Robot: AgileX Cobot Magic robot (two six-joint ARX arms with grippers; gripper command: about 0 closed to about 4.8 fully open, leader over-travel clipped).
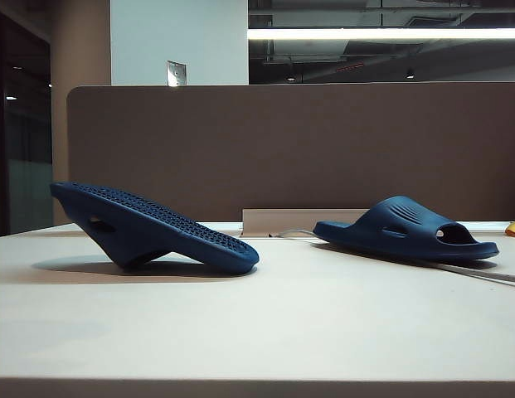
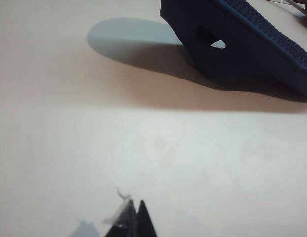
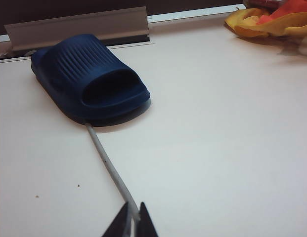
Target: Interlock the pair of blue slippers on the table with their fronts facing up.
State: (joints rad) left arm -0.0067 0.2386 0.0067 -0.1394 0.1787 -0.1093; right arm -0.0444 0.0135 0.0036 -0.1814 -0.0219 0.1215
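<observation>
Two blue slippers sit well apart on the table (image 1: 257,332), neither touched. The left slipper (image 1: 153,225) is flipped — dotted sole up, propped on its strap so it tilts, toward the table's left side. The right slipper (image 1: 406,228) rests sole-down near the far edge on the right, just in front of a low grey rail (image 3: 79,24) that runs along that edge.

Neither arm shows in the exterior view; each gripper appears only in its own wrist view. The left gripper (image 2: 132,221) has its tips pressed together and carries nothing, low over bare table, with the overturned slipper (image 2: 247,44) ahead of it and off to one side, its long axis running crosswise to the jaws' line. The right gripper (image 3: 133,223) is likewise closed and empty, and the upright slipper (image 3: 91,76) lies almost straight ahead, its open mouth facing the jaws. A thin grey cable (image 3: 109,165) runs from under that slipper toward the gripper.

My guess: each arm takes its nearer slipper, and the left one needs turning over first. Some yellow-orange thing (image 3: 272,19) sits at the far right corner. No brand or writing is readable.
</observation>
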